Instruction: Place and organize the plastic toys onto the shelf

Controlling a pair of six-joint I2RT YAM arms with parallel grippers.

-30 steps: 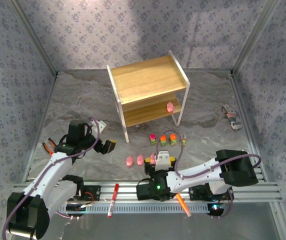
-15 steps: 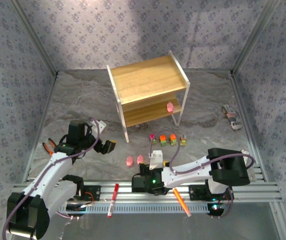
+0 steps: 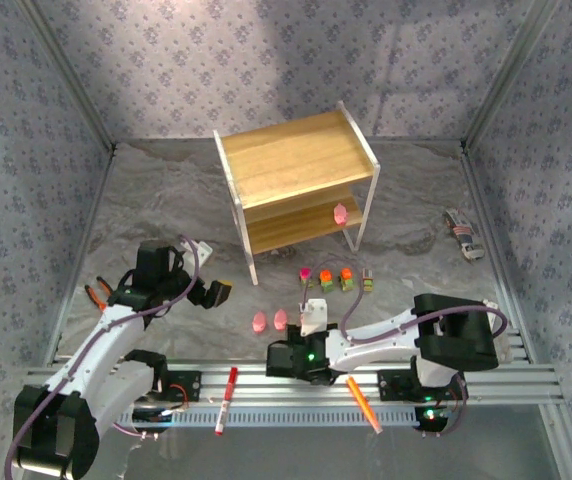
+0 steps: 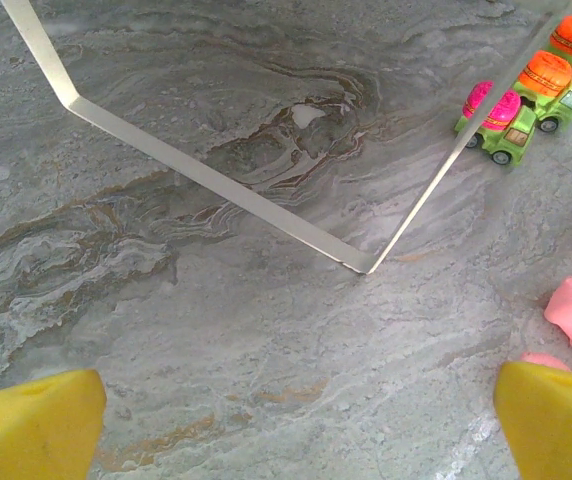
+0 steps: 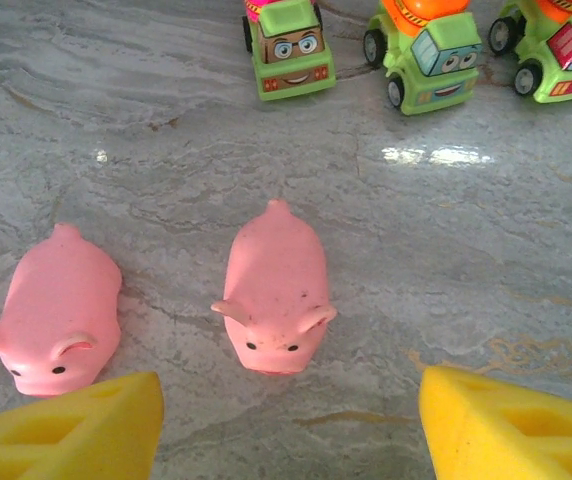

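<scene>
I read this as the start of a pick. The right gripper [image 5: 288, 425] sits low over the table [image 5: 446, 250], its yellow pads [image 5: 76, 430] a moderate way apart with nothing between them. One pink pig [image 5: 271, 300] lies snout toward me at 12 o'clock of that gap, just clear of the pads and narrower than the opening. A second pig [image 5: 61, 320] lies at its 9 o'clock, near but not touching.

The next move, as I judge it, is to ease forward until the pads straddle the pig's flanks, then close across mid-body. The left pad has to stay off the neighbour. The body looks glossy and rounded, so a grip too near the snout or tail could squirt it out. After that comes a lift and a carry toward 12 o'clock.

The shelf [image 3: 296, 165] stands at 12 o'clock of the table. Its top board carries no toy that I can see. One pink figure [image 3: 341, 213] sits at the 3 o'clock end of the lower board, near the front right leg. The four trucks [image 3: 336, 278] stand in a row on the table at 6 o'clock of that leg, between the shelf and the right gripper. So I judge the task is barely begun.

The left gripper [image 4: 296, 430] hovers at about 9 o'clock of the pigs, jaws wide and empty.
</scene>
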